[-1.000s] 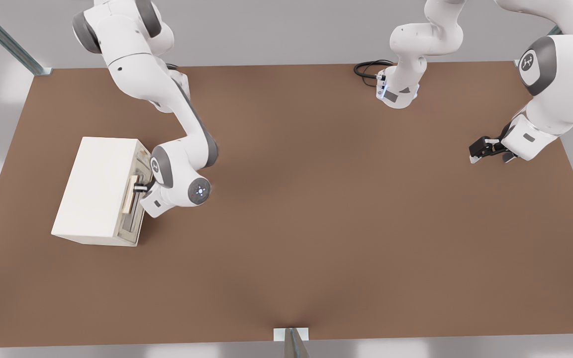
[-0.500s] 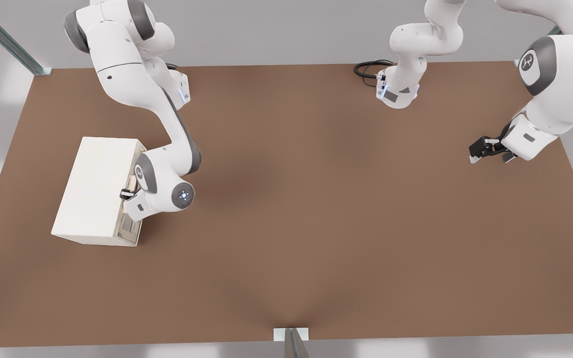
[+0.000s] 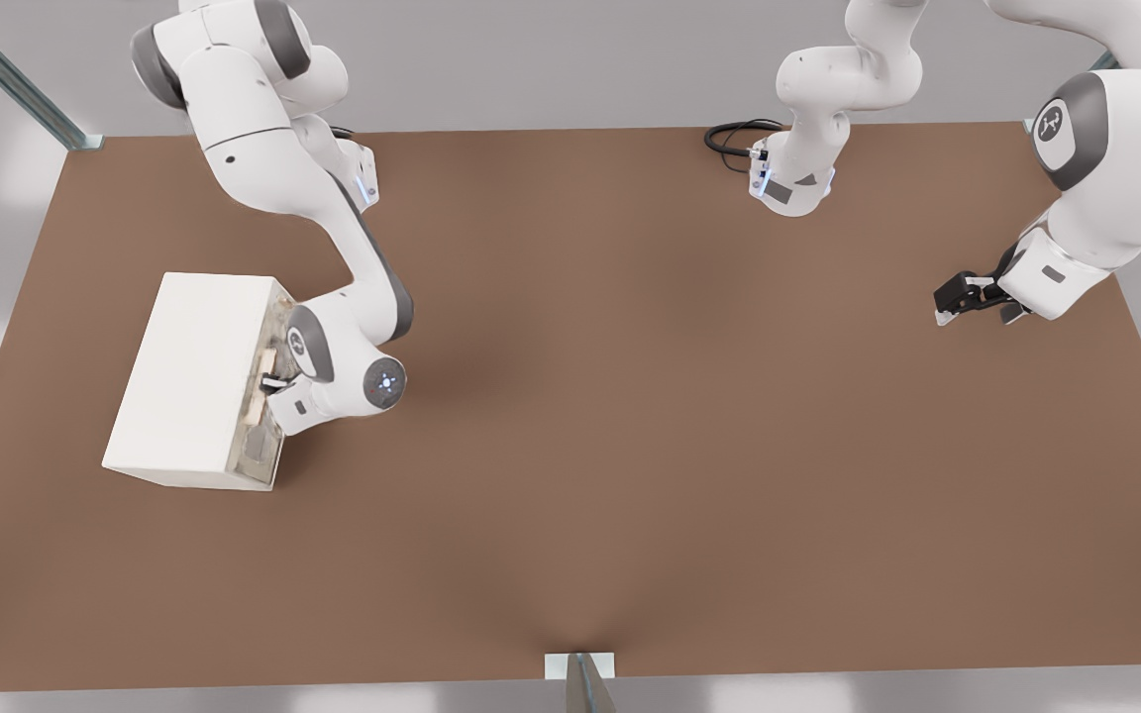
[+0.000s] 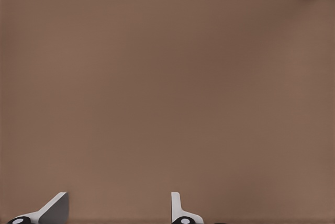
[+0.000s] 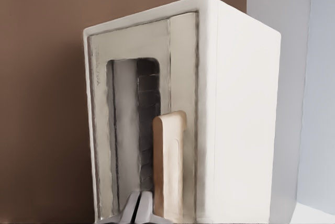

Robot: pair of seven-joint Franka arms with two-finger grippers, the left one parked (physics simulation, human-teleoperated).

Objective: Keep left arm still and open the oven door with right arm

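Observation:
The cream box oven (image 3: 189,376) stands at the front view's left on the brown table (image 3: 630,446). Its oven door (image 5: 131,41) faces the front view's right and sits flush with the box; it has a dark window (image 5: 146,130) and a tan bar handle (image 5: 168,166). The right arm (image 3: 353,327) bends down to the door. My gripper (image 5: 139,211) is right beside the handle's end, its two fingertips pressed together with nothing between them. In the front view the gripper (image 3: 275,381) sits against the door by the handle (image 3: 256,404).
The left arm (image 3: 1105,168) hangs at the front view's far right with its black gripper (image 3: 962,297) above the table. A white arm segment (image 3: 808,149) and a black cable (image 3: 729,134) sit at the back edge. A metal post (image 3: 580,678) marks the front edge.
The right arm's wrist pushed toward the oven, then drew back slightly to the front view's right. The gripper stayed at the door handle. The left arm has not moved.

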